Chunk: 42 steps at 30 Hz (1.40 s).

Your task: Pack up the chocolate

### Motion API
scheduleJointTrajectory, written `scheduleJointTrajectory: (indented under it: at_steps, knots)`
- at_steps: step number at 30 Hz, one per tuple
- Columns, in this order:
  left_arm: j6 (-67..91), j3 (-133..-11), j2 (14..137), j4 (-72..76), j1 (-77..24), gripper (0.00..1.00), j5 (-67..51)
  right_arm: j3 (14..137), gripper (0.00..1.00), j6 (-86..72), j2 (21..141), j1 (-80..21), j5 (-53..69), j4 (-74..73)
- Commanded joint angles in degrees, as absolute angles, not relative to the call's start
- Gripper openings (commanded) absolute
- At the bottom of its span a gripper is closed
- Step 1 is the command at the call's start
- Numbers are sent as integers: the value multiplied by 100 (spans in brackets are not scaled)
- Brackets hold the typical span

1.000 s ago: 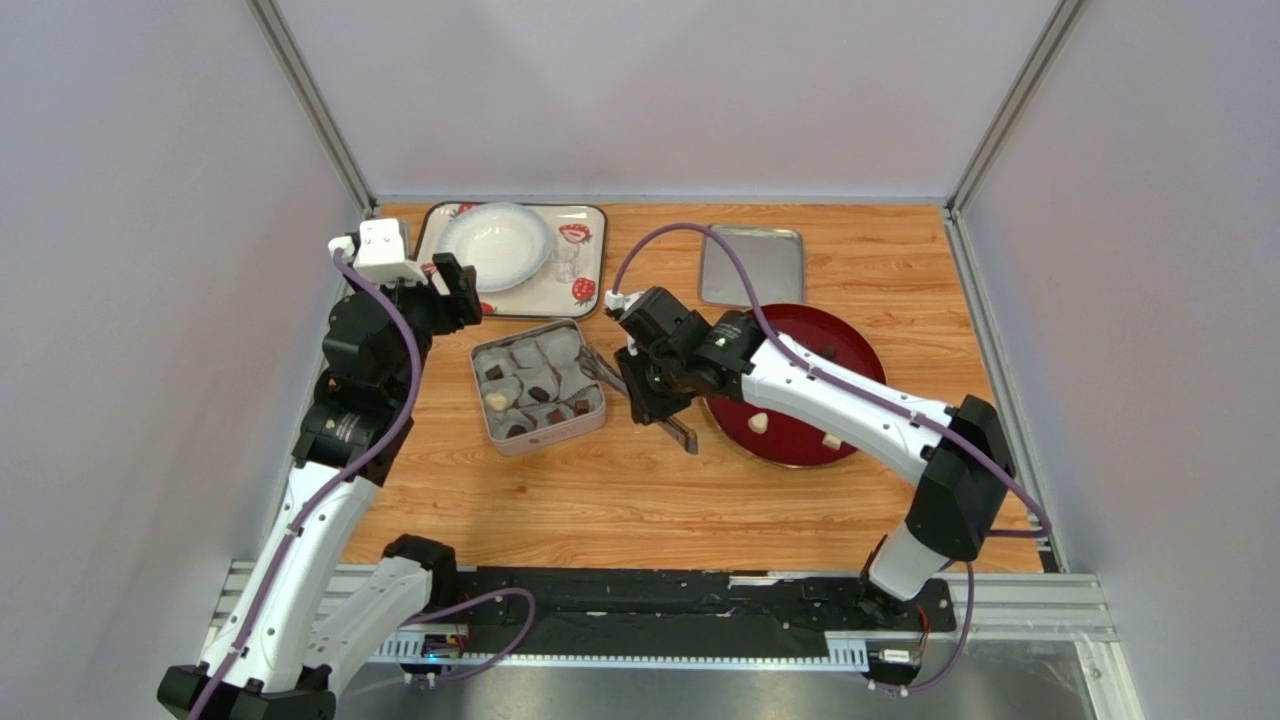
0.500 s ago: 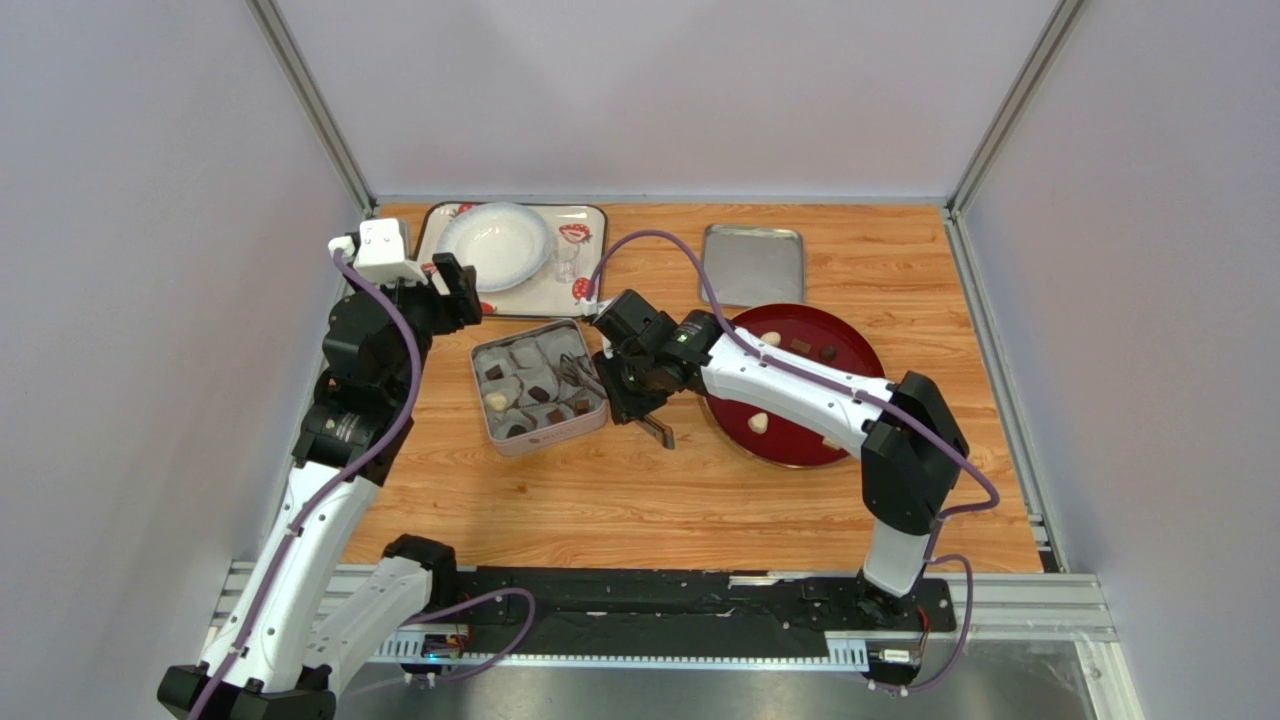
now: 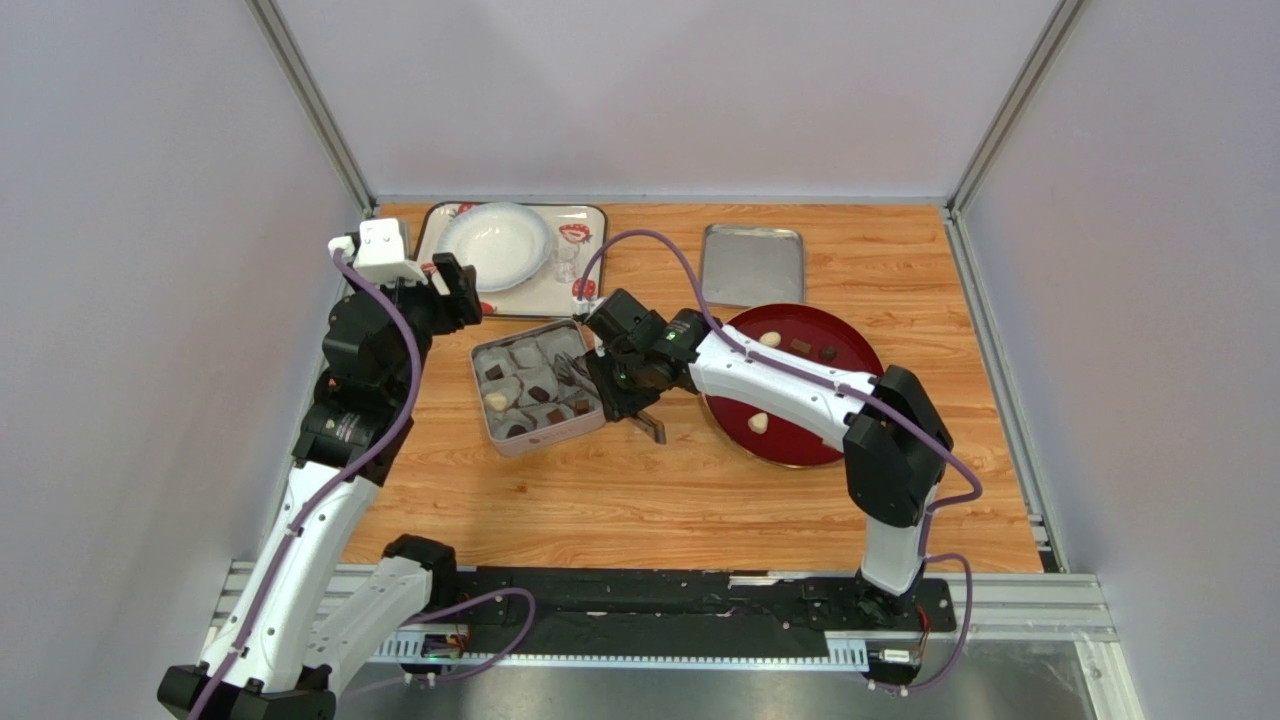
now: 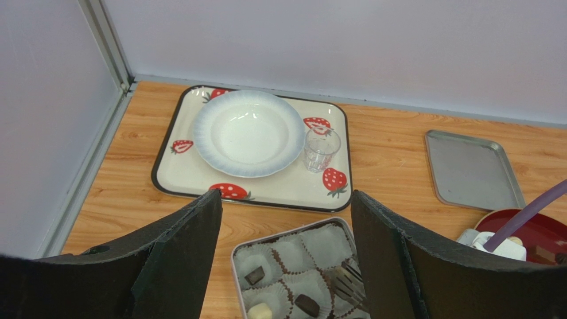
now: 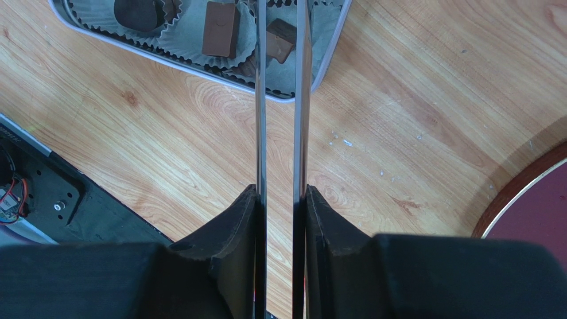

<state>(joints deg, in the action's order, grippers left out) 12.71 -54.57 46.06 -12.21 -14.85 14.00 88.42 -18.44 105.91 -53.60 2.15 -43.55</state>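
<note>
In the near corner of the tin (image 3: 555, 435), a dark chocolate piece (image 5: 281, 38) is seen between the blades of metal tongs (image 5: 260, 119), which are clamped in the right gripper (image 5: 279, 198). Several paper cups (image 4: 293, 252) are filled, others are not. A few pieces (image 3: 759, 423) are left on the red plate (image 3: 864, 360). The left gripper (image 4: 285, 199) is held open and empty.

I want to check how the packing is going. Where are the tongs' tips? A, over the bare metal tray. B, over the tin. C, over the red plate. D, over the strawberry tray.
B: in the right wrist view, the tongs gripped by the right claw reach over the tin, with a dark chocolate between the blades.
</note>
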Motion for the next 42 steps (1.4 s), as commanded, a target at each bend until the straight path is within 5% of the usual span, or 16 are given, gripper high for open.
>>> scheduleJointTrajectory:
  at_steps: [1,20,42]
  knots:
    - [1274,-5713,4544,-1160,-1441,79,1406,9158,29,-1767,10652,-5405,132,-4078]
    - [1266,-5704,4500,-1160,-1441,79,1415,9211,45,-1837,10609,-5396,88,-4060]
    - [1292,-5704,4491,-1160,-1441,79,1371,8685,45,-2038,9106,-5098,-755,-4894]
